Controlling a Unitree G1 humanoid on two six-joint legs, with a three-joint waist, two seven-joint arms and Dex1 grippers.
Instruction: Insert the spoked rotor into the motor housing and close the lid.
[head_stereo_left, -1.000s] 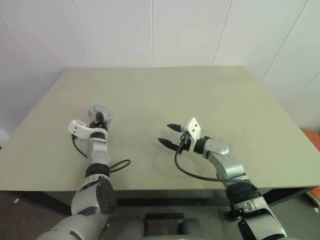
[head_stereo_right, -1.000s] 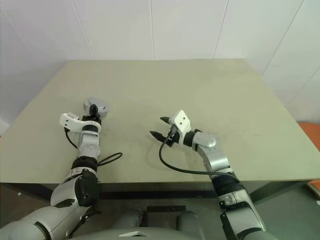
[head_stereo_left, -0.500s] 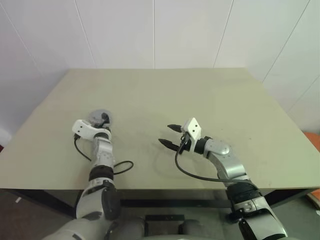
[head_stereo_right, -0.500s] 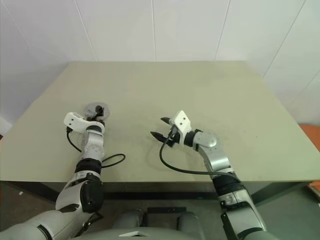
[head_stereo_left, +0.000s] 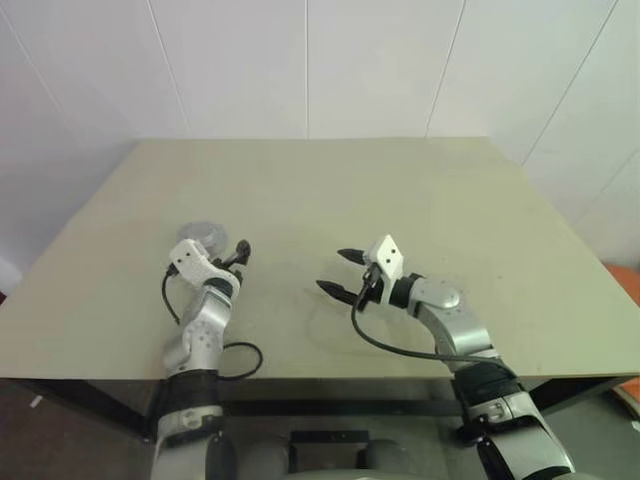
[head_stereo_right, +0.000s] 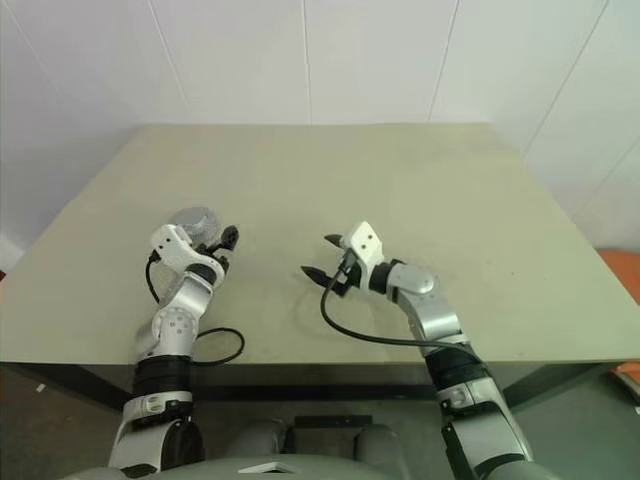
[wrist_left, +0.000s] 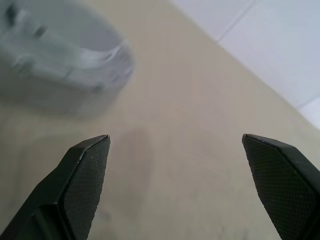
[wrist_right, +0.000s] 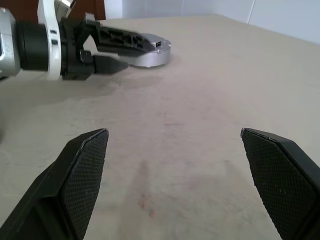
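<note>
A round silver-grey disc lies flat on the table at the left. Its grey top is the lid, and it sits on the motor housing, whose side wall shows a small dark port. The spoked rotor is hidden. My left gripper hovers just right of the disc, apart from it. It is open and empty, with wide-spread fingers. My right gripper stands open and empty near the table's middle, pointing left toward the disc. Its fingertips are spread wide.
The beige table stretches bare behind and to the right of both grippers. Black cables loop by each wrist near the front edge. White walls close in behind the table.
My left gripper has opened and let go of the disc, then drawn off to the right with a roll of the wrist. The disc now lies flat. The right arm has kept still.
</note>
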